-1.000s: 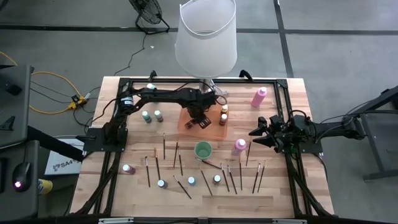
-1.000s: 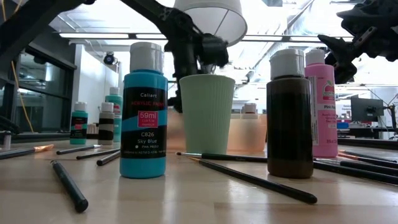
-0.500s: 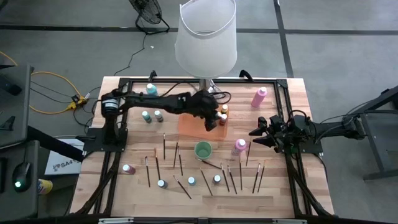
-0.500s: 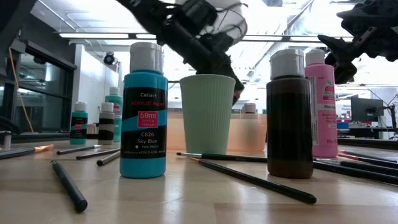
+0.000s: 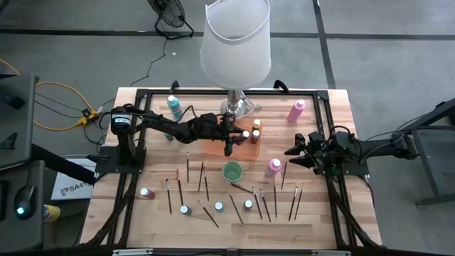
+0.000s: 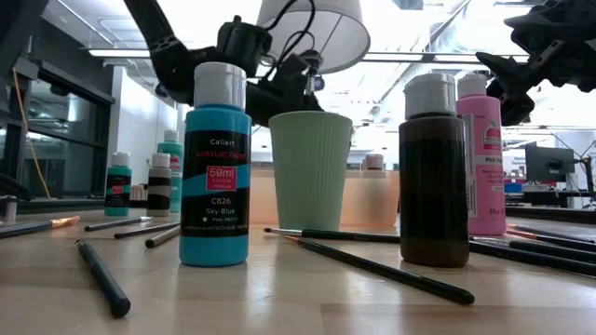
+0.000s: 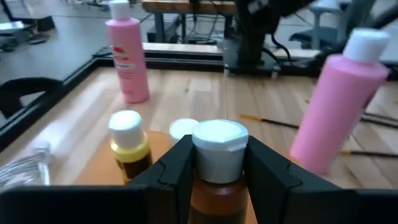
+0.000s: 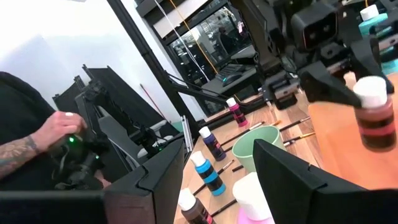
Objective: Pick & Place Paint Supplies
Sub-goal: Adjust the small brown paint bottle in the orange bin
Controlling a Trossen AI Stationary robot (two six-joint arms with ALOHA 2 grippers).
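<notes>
My left gripper (image 7: 219, 169) is level over the orange tray (image 5: 217, 144), shut on a brown-orange bottle (image 7: 214, 198) with a white cap. In the high view the left gripper (image 5: 239, 136) points toward the table's right. A yellow bottle (image 7: 129, 142) stands on the tray beside it. Two pink bottles (image 7: 127, 59) (image 7: 339, 106) stand farther off. Thin brushes (image 5: 188, 168) and small bottles (image 5: 219, 206) lie and stand on the near half of the table. My right gripper (image 5: 292, 152) waits open at the right edge, above the table. My left gripper pinches the bottle between its two fingers (image 7: 177, 169), just under the white cap (image 7: 219, 144). The fingers come level from the table's left. The bottle stands upright in the hold over the tray (image 8: 329, 134); I cannot tell whether its base touches the tray.
A big white-shaded lamp (image 5: 235, 43) stands at the far middle, close behind the tray. A green cup (image 5: 232, 171) stands in the middle, a teal bottle (image 5: 174, 108) at the far left. A black frame (image 5: 327, 135) borders the table. A person's hand (image 8: 56, 134) shows beyond it.
My left gripper has tipped from pointing down over the orange tray to pointing level toward the table's right, and the gripper has risen and shifted slightly to the right. It stays over the tray. The gap between its fingers shows no change.
</notes>
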